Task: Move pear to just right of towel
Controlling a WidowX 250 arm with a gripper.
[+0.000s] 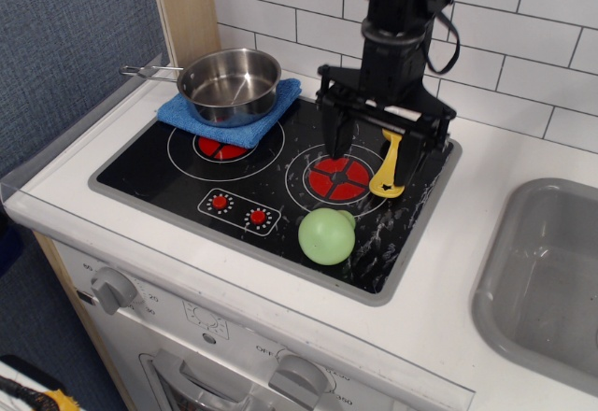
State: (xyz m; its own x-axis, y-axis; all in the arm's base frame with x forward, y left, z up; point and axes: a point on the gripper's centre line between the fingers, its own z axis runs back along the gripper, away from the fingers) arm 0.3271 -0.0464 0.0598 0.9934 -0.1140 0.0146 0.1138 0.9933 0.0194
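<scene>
- A toy kitchen is showing here: a black cooktop (280,182) with printed red burners is sitting in a white counter (486,346).
- White tiles (551,65) are lining the back wall.
- A grey sink (542,280) is lying at the counter's right edge.
- Knobs (114,288) are sticking out of the front panel below.
- A steel pan (230,84) is resting at the cooktop's back left corner.

A single camera looks down from the front at a slant. It sits fairly near the black glass toy stovetop (177,173), facing the white tiled wall (551,19).
</scene>
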